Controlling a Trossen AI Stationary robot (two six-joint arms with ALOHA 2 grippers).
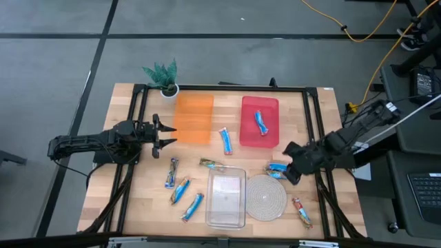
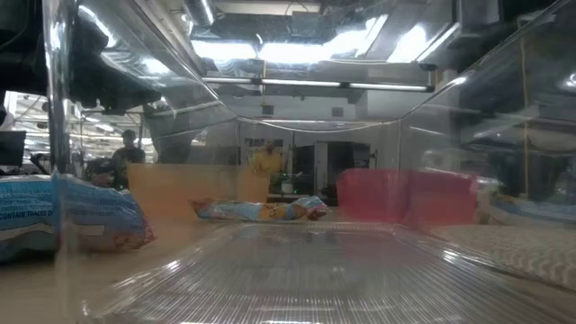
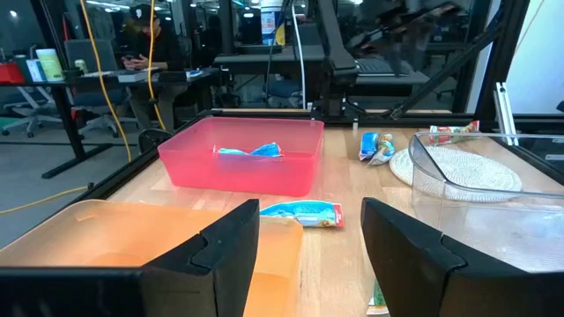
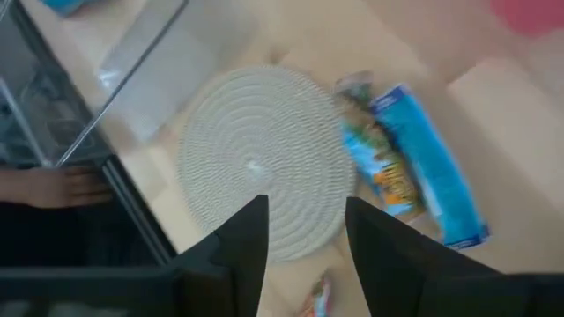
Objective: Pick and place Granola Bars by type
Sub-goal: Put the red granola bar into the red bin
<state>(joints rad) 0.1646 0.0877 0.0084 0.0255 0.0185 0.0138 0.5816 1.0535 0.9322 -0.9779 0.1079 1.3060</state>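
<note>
Two grippers stand open and empty: the right gripper [image 1: 292, 171] hovers just beside a blue granola bar [image 1: 277, 169] at the woven mat [image 1: 267, 197], the left gripper [image 1: 165, 134] by the orange tray [image 1: 193, 118].

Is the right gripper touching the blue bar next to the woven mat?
Apart. The right wrist view shows the right gripper open above the woven mat, with the blue bar lying clear of its fingers.
</note>
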